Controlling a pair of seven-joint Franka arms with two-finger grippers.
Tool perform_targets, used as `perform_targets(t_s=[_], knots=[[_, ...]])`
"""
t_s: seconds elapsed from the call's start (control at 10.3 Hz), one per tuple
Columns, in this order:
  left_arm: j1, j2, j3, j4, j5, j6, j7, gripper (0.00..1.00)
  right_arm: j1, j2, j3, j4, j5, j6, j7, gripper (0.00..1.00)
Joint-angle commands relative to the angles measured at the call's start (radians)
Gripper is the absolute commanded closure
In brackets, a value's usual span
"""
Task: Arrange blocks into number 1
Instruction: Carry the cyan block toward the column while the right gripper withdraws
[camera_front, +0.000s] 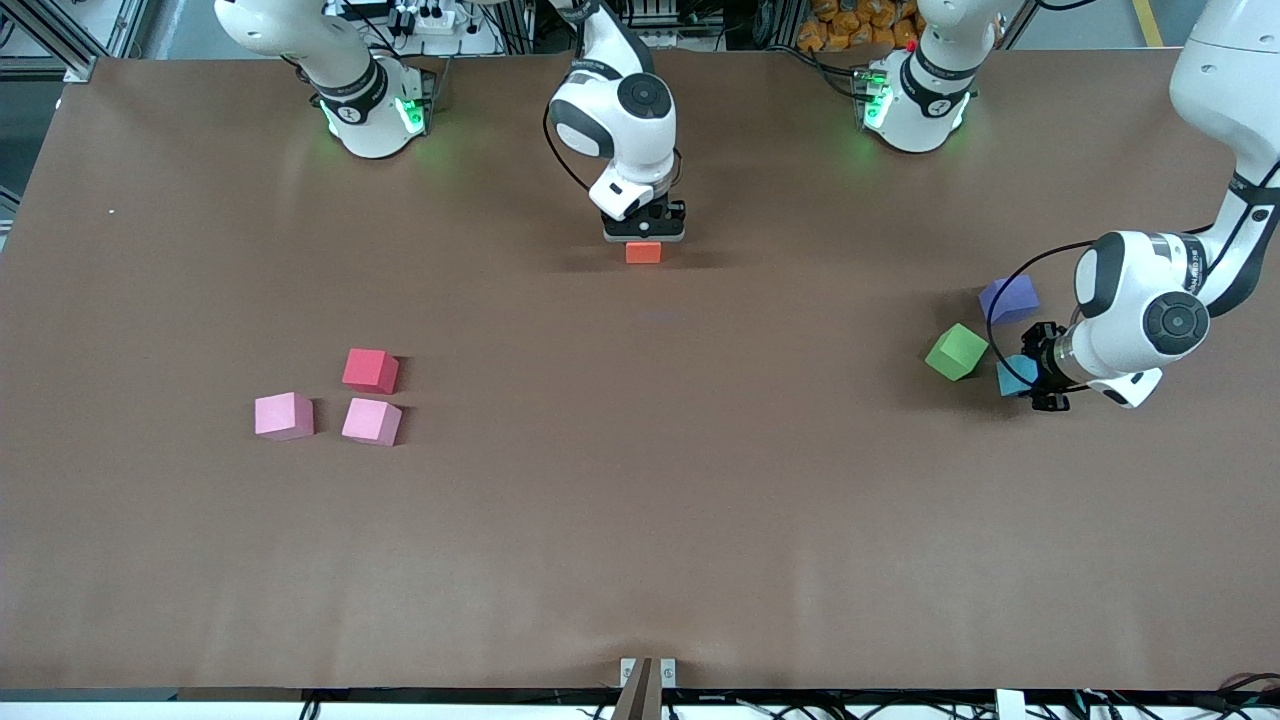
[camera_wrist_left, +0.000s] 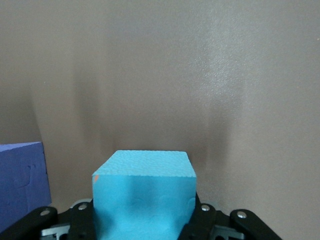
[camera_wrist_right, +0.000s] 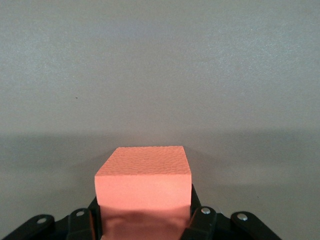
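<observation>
Blocks – seven visible: two pink (camera_front: 284, 416), five single colours.

robotics lab, two arm bases (camera_front: 375, 105), covered table (camera_front: 640, 520), cables

1. Brown table (camera_front: 640, 520), matte, spanning the whole front view.
2. Toward the right arm's end: red block (camera_front: 370, 370), with two light pink blocks (camera_front: 284, 416) (camera_front: 371, 421) just nearer the front camera, side by side and apart.
3. Toward the left arm's end: purple block (camera_front: 1008, 299) and green block (camera_front: 956, 351) near each other, the green one nearer the camera.
</observation>
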Motion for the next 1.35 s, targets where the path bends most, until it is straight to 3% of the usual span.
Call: perform_targets(t_s=[0.0,0.1,0.29,0.48,0.77,1.06,1.26], knots=[[0.005,-0.042,-0.03,-0.016,0.067,0.009,0.011,1.0,0.015,-0.027,0.01,-0.025,0.009,-0.005,0.015,0.37],[0.005,-0.045,-0.067,-0.012,0.078,0.009,0.025,1.0,0.015,-0.027,0.012,-0.025,0.009,-0.005,0.021,0.37],[0.003,-0.056,-0.142,-0.004,0.085,0.006,0.086,1.0,0.015,-0.03,0.012,-0.025,0.009,-0.008,0.021,0.12],[-0.007,-0.05,-0.225,0.0,0.12,0.006,0.123,1.0,0.015,-0.045,0.012,-0.04,0.009,-0.008,0.021,0.0],[-0.142,-0.042,-0.262,0.002,0.161,0.007,0.142,1.0,0.006,-0.088,0.012,-0.047,0.009,-0.027,0.037,0.0],[-0.286,-0.034,-0.262,0.01,0.17,0.01,0.154,1.0,-0.09,-0.247,0.028,-0.12,-0.026,-0.065,0.026,0.0],[-0.39,-0.031,-0.264,0.016,0.17,0.01,0.22,1.0,-0.269,-0.336,0.134,-0.149,-0.144,-0.146,0.017,0.0]])
